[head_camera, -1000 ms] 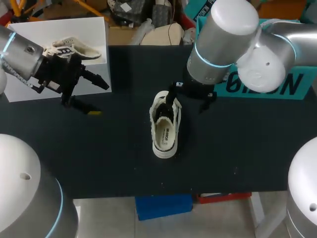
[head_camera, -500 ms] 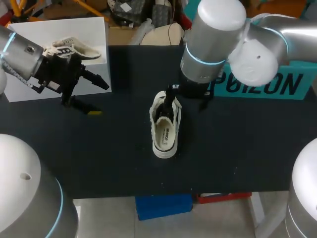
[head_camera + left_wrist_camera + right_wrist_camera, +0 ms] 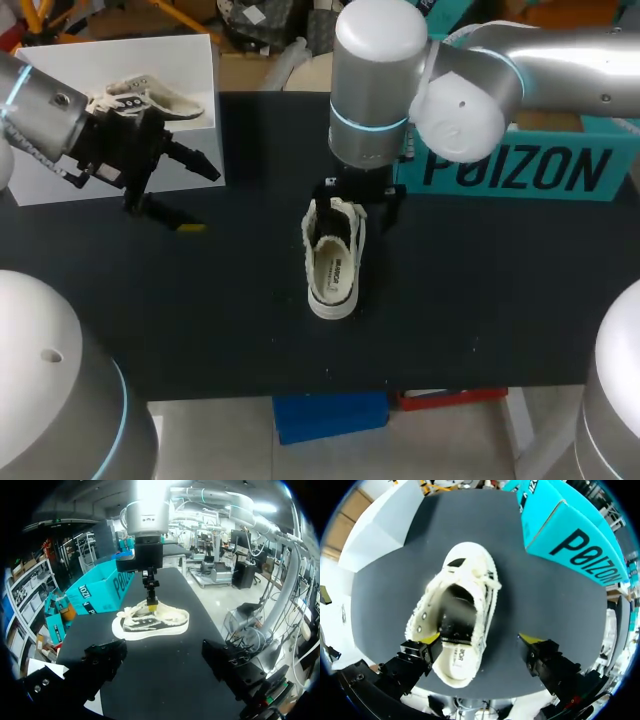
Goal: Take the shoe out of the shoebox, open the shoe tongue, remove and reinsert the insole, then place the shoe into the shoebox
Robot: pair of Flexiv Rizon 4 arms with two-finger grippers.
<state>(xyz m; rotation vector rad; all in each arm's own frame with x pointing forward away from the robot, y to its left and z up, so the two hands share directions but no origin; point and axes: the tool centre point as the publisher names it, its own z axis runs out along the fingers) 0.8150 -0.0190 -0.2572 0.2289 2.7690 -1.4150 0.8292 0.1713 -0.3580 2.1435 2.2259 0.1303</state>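
Tongue-opening stage: a pale low-top shoe (image 3: 333,262) lies sole-down at the centre of the black worktop (image 3: 500,300), already out of the teal shoebox (image 3: 520,172), which sits at about 2 o'clock from it along the far edge. The shoe's toe points to 12 o'clock and its heel to 6 o'clock in the head view, and its printed insole shows inside the opening.

The right pincer (image 3: 480,639) hangs directly over the shoe at the 12 o'clock end. Its jaws are spread wide and hold nothing. In its own wrist view the shoe lies between and ahead of the fingers (image 3: 429,639). One yellow tip is over the left side of the shoe's opening and the other is well clear of the far side. From the left wrist view, the tips appear level with the laced upper, at or very near the tongue, though actual contact cannot be made out.

The left pincer (image 3: 167,662) waits at about 10 o'clock from the shoe, well apart from it, with its jaws gaping and empty.

The next move likely calls for the right pincer to narrow, catch the tongue at the throat and draw it toward the toe. The left arm would probably have to steady the heel, since a light shoe may slide on the cloth.
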